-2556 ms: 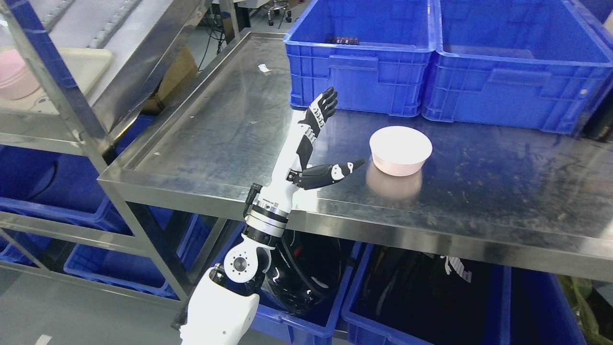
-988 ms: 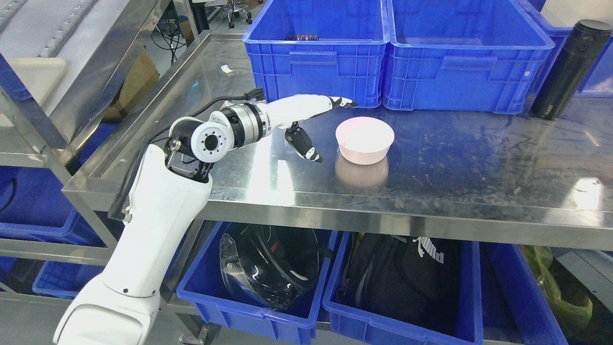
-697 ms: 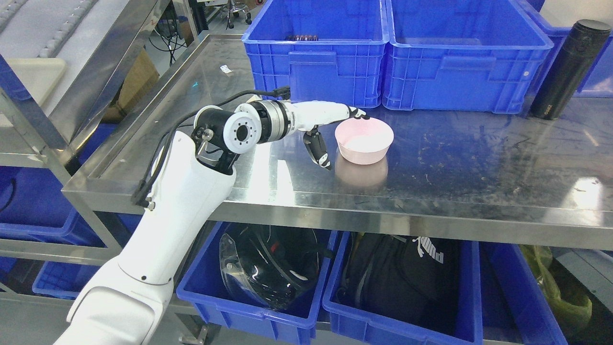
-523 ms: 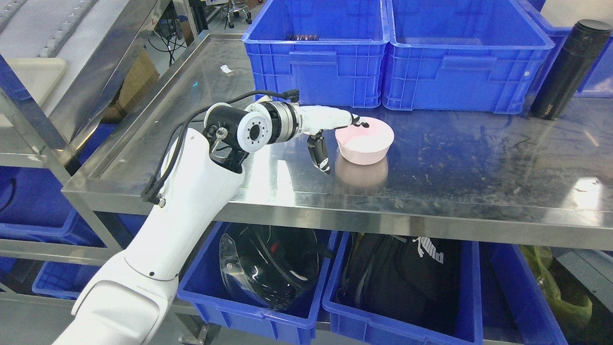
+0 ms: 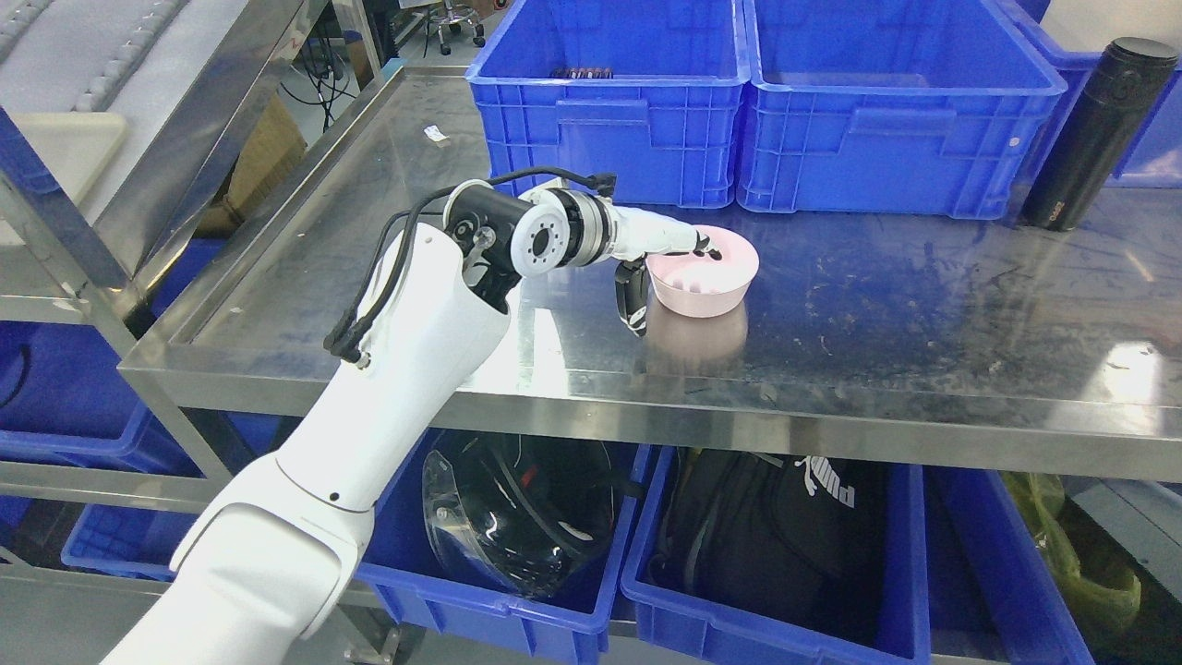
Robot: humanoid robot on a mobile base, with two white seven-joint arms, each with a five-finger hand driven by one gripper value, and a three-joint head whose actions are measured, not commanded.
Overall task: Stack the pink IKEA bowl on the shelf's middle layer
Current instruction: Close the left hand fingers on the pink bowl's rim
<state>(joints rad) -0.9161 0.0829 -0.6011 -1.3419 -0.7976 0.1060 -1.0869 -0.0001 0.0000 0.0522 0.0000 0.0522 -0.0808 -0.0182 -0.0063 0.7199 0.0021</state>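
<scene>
A steel tabletop (image 5: 923,305) fills most of the view, with the corner of a steel shelf (image 5: 138,139) seen at the far left. Two large blue crates (image 5: 766,102) are set side by side along the far edge of the tabletop, just behind the pink bowl (image 5: 704,282). Under the tabletop, more blue bins (image 5: 766,591) are stored; a black helmet (image 5: 517,508) is seen in the left one and a black bag (image 5: 785,526) in the next. A black flask (image 5: 1090,129) is stood upright at the far right, well apart from the bowl. The left arm is stretched in from the lower left. The pink bowl is placed upright on the tabletop, near its middle. The left hand (image 5: 669,259) is placed on the bowl's left rim, the fingers (image 5: 704,247) hooked inside and the thumb (image 5: 633,296) pointed down outside the wall, so the rim is between them, not yet pinched.
</scene>
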